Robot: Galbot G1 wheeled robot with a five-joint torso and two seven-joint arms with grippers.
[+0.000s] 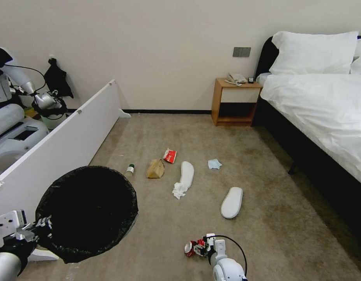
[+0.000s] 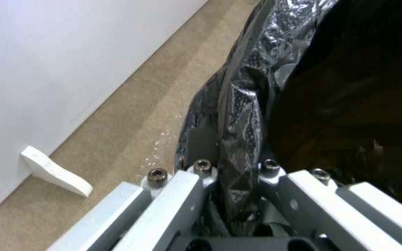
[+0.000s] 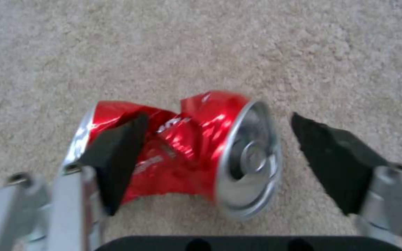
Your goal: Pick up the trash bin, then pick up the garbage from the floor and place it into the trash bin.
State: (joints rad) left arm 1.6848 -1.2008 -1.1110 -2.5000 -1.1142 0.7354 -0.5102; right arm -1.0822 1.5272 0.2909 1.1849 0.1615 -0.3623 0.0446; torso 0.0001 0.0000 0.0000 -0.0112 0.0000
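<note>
- The scene was a bedroom with beige carpet (image 1: 266, 234), a bed (image 1: 324, 109) on the right, a wooden nightstand (image 1: 235, 101) against the wall and a white board (image 1: 67, 144) standing on the left.
- The left gripper (image 1: 42, 226) was clamped on the bag-covered rim of the trash bin (image 1: 87, 212) at the lower left, near the board.
- The right gripper (image 3: 215, 153) hung low over the carpet with its jaws spread wide around the crushed red can (image 3: 182, 146), which lay between the pads, one pad overlapping its left end.
- Farther off lay two white slippers (image 1: 232, 202), a tissue (image 1: 179, 190), a brown paper bag (image 1: 156, 169), a red snack packet (image 1: 170, 155), a small bottle (image 1: 130, 169) and a pale-blue mask (image 1: 214, 164).
</note>
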